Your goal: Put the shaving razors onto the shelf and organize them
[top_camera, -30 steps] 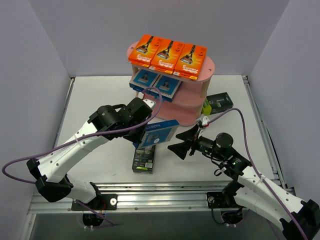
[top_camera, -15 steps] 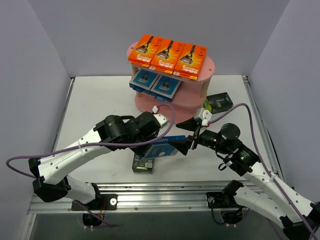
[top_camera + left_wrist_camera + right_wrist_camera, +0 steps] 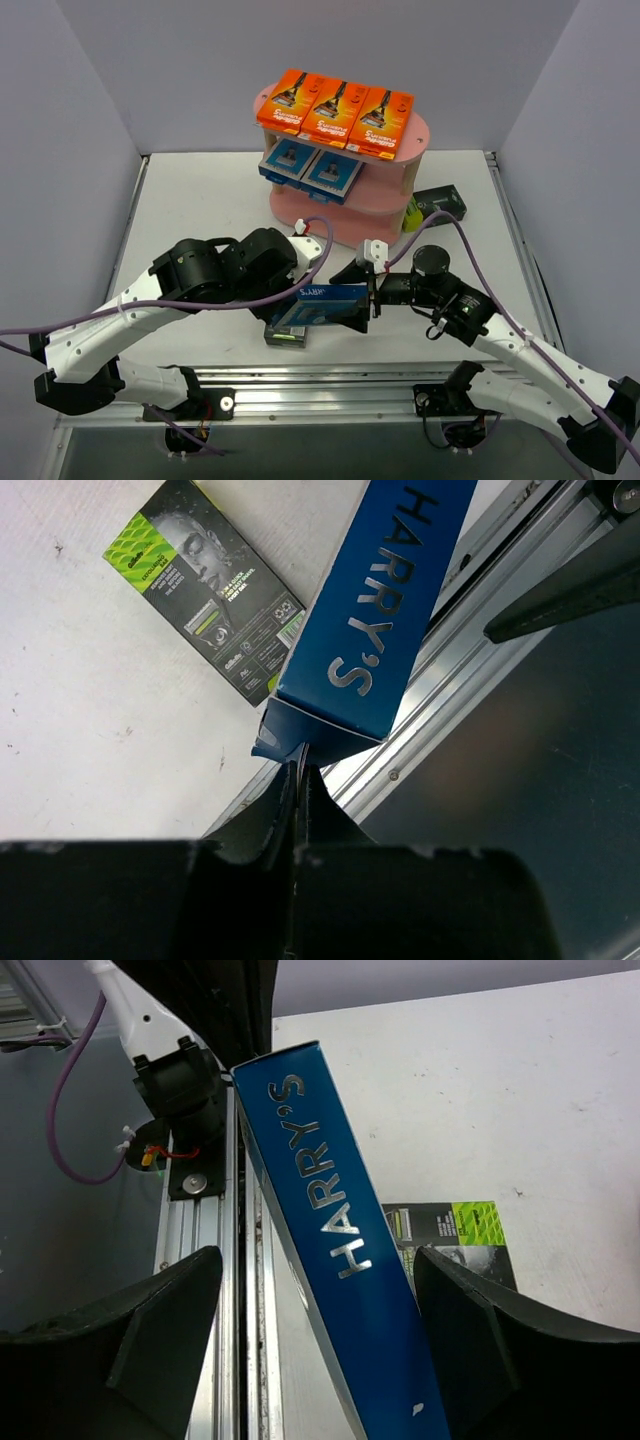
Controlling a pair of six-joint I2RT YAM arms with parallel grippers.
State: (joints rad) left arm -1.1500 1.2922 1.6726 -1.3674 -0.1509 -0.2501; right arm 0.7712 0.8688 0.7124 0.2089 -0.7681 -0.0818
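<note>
A blue razor pack (image 3: 322, 306) hangs above the table's near edge. My left gripper (image 3: 288, 297) is shut on its end flap (image 3: 283, 742), its fingertips (image 3: 300, 765) pressed together on the thin card. My right gripper (image 3: 364, 294) is open and straddles the pack's other end (image 3: 335, 1250), with a gap showing only on the left side of it. A black-and-green pack (image 3: 283, 335) lies flat under the held one. The pink shelf (image 3: 385, 213) carries three orange packs (image 3: 336, 108) on top and two blue-and-white packs (image 3: 311, 167) on the middle tier.
Another black pack (image 3: 438, 205) lies on the table right of the shelf. The aluminium rail (image 3: 330, 380) runs along the near edge, just below both grippers. Grey walls close in the left, right and back.
My left arm has swung the blue pack toward the near edge. My right gripper has moved left and now has the pack's free end between its fingers.
</note>
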